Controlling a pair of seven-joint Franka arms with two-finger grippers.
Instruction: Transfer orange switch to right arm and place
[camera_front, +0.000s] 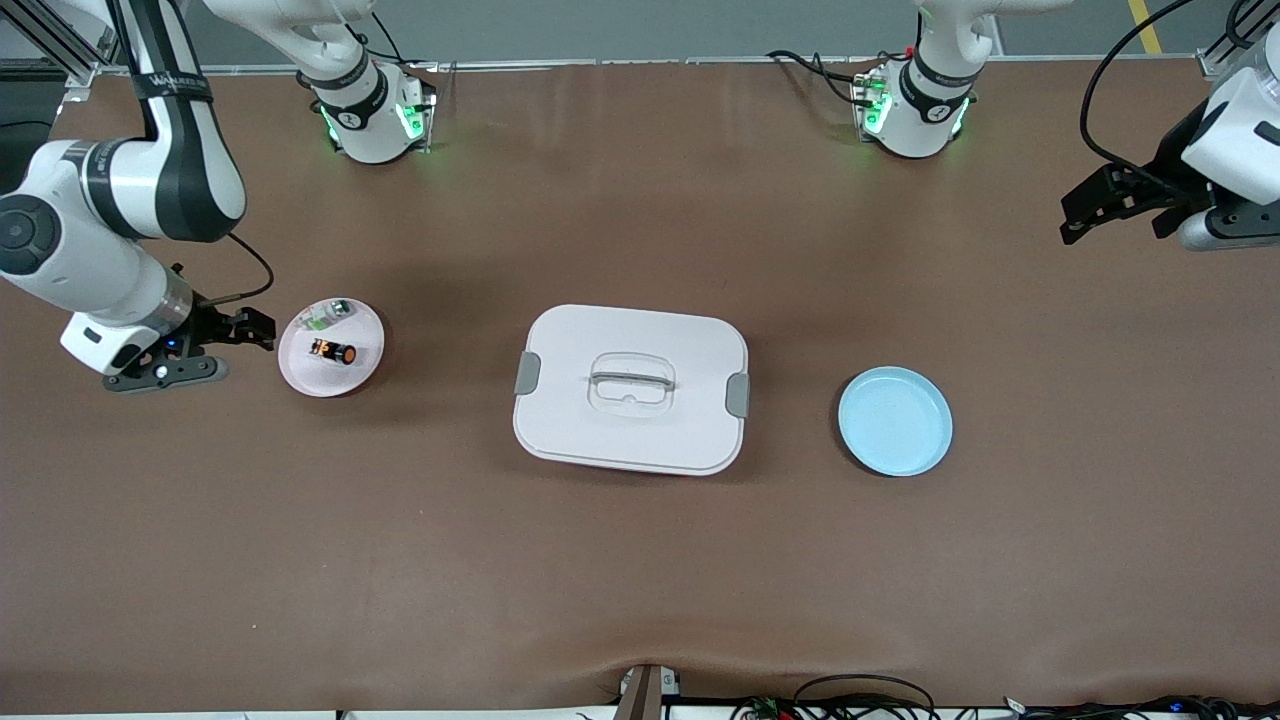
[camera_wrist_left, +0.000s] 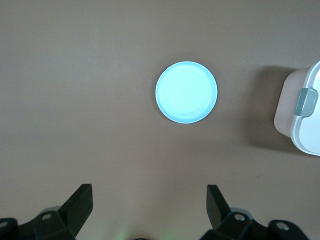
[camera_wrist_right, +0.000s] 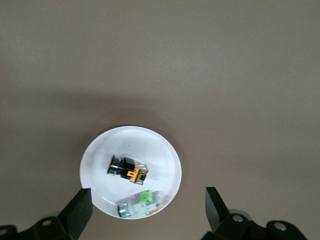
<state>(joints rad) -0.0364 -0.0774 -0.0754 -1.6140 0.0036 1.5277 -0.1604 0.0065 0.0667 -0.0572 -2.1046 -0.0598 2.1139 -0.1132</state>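
Observation:
The orange switch (camera_front: 333, 351) lies on its side in a small white plate (camera_front: 300, 372) toward the right arm's end of the table. The right wrist view shows it as a black body with orange bits (camera_wrist_right: 128, 168) on the plate (camera_wrist_right: 169, 161). My right gripper (camera_front: 252, 330) is open and empty. It hangs well above the table beside the plate, its fingers pointing down, and it also shows in the right wrist view (camera_wrist_right: 148, 197). My left gripper (camera_front: 1072, 222) is open and empty, up over bare table at the left arm's end, and it also shows in the left wrist view (camera_wrist_left: 150, 195).
A small clear-and-green part (camera_front: 330, 313) lies in the same plate (camera_wrist_right: 140, 202). A white lidded box (camera_front: 630, 388) with grey clips stands mid-table (camera_wrist_left: 305, 115). A light blue plate (camera_front: 895, 420) lies bare between the box and the left arm's end (camera_wrist_left: 186, 92).

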